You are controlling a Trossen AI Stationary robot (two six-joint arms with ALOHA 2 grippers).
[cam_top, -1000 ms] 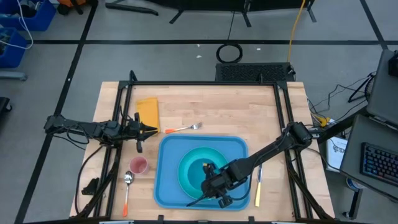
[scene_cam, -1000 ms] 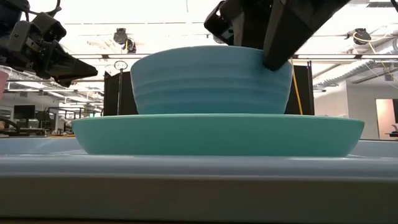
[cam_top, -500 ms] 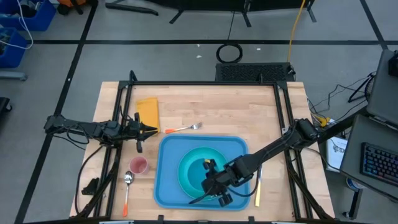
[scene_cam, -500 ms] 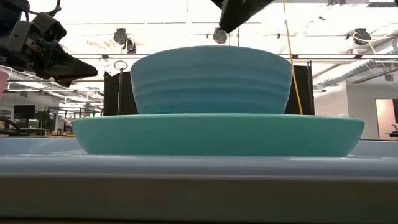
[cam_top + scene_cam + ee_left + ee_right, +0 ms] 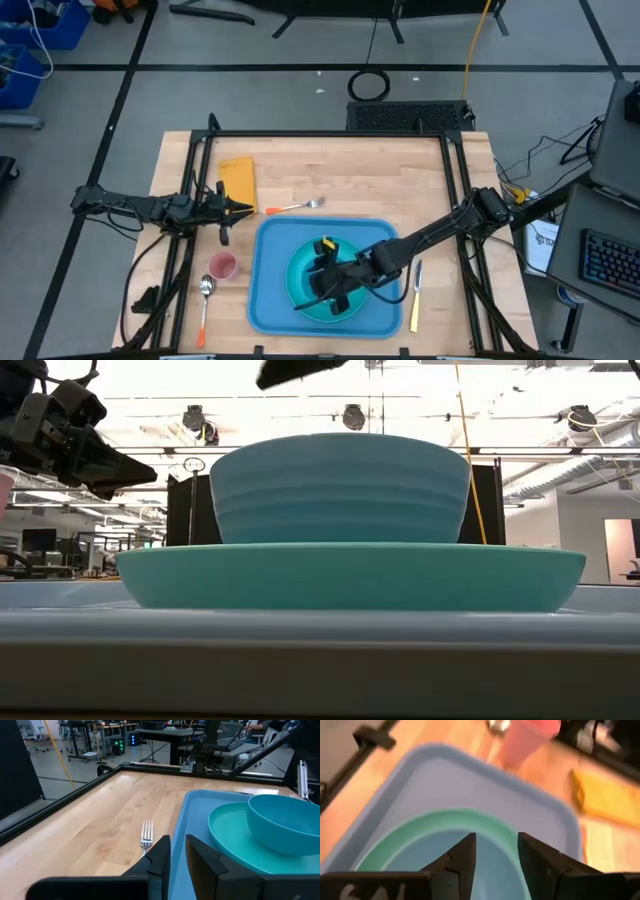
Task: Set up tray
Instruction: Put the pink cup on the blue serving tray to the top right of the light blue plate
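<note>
Tray point(image 5: 268, 300) lies right under the right gripper point(image 5: 322, 284), fingers apart, empty; we see left gripper point(image 5: 240, 210) waiting far-left, nearly closed, empty.

Smooth plastic tray point(image 5: 270, 300), glossy bowl point(image 5: 285, 822), wooden table point(image 5: 340, 170), metal fork point(image 5: 146, 835)

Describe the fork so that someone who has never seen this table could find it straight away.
Start at the big blue tray at the near middle of the wooden table. Just beyond the tray's far left corner, a fork lies flat on the bare wood, right of the yellow cloth. It is orange-handled, like the spoon and unlike the yellow-handled knife beside the tray.
</note>
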